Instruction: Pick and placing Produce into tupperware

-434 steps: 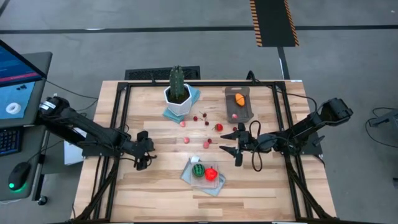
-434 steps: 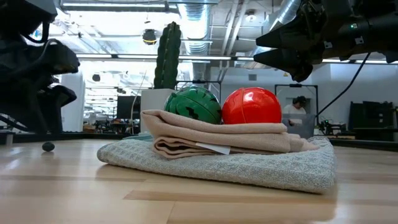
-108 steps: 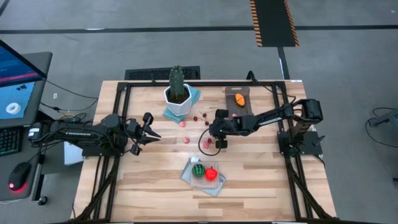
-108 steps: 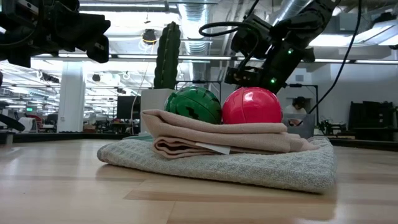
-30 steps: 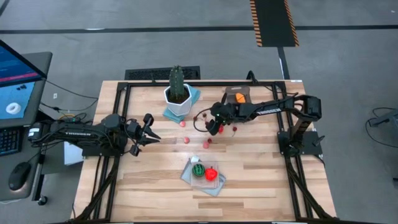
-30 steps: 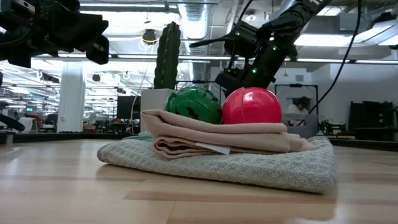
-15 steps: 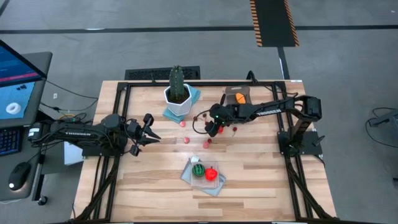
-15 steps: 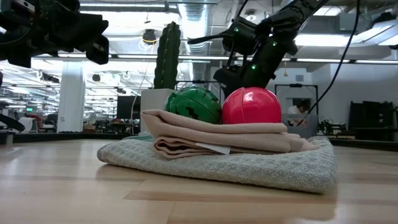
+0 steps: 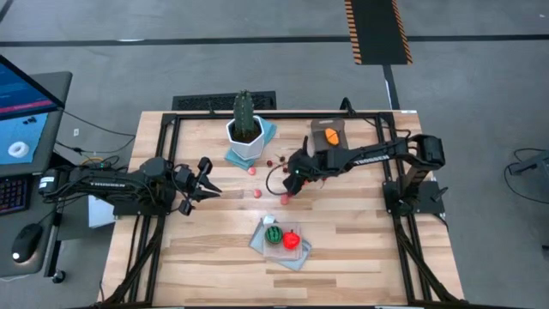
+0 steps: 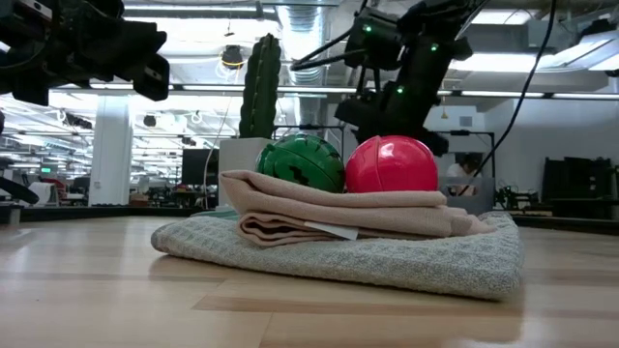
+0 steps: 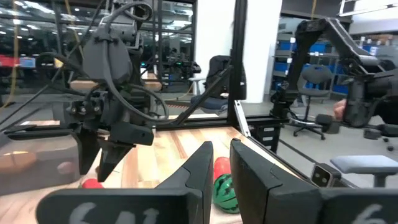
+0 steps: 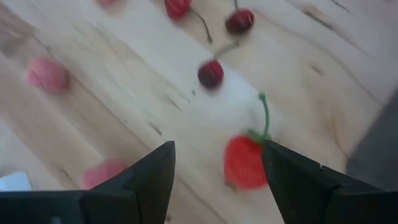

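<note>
On the table [image 9: 360, 249], only the right wrist view shows right gripper [image 12: 214, 165] fingers wide over a strawberry [image 12: 245, 160].

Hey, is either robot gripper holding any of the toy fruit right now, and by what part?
Nothing is held. The right gripper hangs open over the small red stemmed fruit on the wooden table. The left gripper is nearly closed, off to the side.

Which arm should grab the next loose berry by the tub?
Right, I'd say. The right hand hangs open over the red berry near the tupperware; the left hand waits farther off.
</note>
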`<state>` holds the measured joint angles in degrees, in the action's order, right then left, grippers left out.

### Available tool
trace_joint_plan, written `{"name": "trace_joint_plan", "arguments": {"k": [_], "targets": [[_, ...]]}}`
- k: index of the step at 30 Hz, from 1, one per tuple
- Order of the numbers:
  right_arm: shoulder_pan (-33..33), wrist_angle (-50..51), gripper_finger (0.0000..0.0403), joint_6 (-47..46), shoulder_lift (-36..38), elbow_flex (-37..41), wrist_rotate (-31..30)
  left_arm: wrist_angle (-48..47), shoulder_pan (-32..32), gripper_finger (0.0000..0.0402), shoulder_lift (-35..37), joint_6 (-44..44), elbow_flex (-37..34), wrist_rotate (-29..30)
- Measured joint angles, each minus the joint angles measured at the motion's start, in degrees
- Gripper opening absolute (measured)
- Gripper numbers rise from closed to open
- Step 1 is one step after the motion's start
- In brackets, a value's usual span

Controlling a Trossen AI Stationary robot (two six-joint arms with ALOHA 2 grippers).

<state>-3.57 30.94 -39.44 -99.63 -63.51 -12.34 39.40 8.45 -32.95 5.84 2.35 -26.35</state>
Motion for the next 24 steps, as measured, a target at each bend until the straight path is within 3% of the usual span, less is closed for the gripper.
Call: {"name": "trace_joint_plan", "arguments": {"k": [9, 24], "targets": [[2.47, 2.89, 0.0260, -5.54, 0.00, 0.00, -3.16, -0.02, -0.02, 0.0045, -0.02, 0.00, 0.00, -0.41], [3.45, 3.90, 0.0260, -7.27, 0.00, 0.00, -6.73, -0.09, -0.01, 0.0045, -0.01, 0.17, 0.00, -1.72]]}}
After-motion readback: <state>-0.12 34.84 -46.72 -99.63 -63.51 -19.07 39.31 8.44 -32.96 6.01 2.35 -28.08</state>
